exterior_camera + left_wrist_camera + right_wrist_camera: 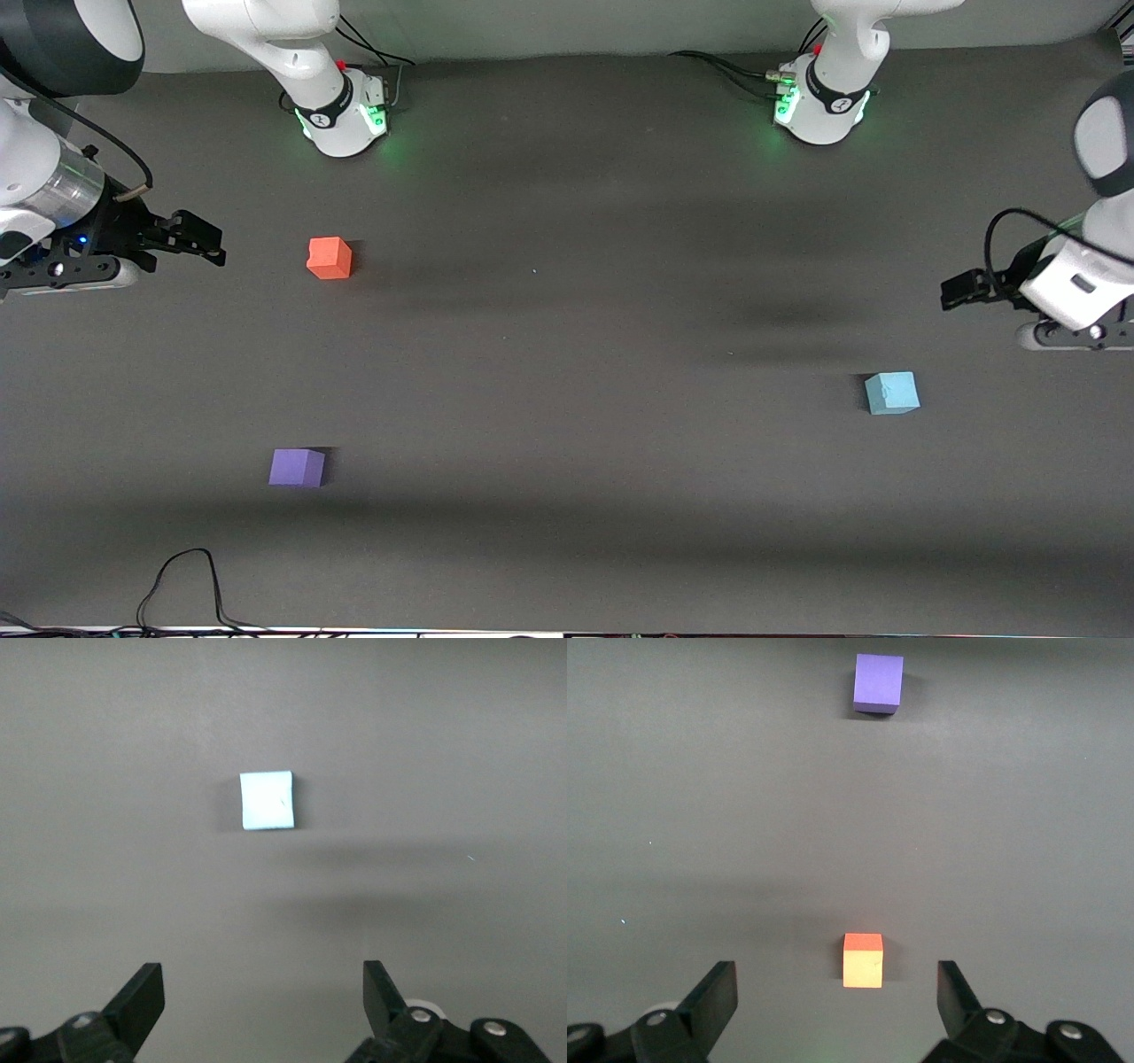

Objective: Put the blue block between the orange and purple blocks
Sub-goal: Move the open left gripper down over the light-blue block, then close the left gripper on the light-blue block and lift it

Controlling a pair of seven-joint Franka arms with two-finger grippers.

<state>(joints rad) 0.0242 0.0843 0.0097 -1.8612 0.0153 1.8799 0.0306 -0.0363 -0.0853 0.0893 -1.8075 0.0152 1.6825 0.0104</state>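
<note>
The light blue block [891,392] lies on the dark table toward the left arm's end; it also shows in the left wrist view [267,800]. The orange block [330,258] and the purple block [297,467] lie toward the right arm's end, the purple one nearer the front camera. Both show in the right wrist view, orange [863,961] and purple [878,682]. My left gripper [961,291] [264,992] is open and empty, up over the table close to the blue block. My right gripper [202,242] [837,992] is open and empty, over the table beside the orange block.
The two arm bases [341,115] [824,106] stand along the table's edge farthest from the front camera. A black cable [182,580] loops on the table's nearest edge, toward the right arm's end. The table top [576,354] is dark grey.
</note>
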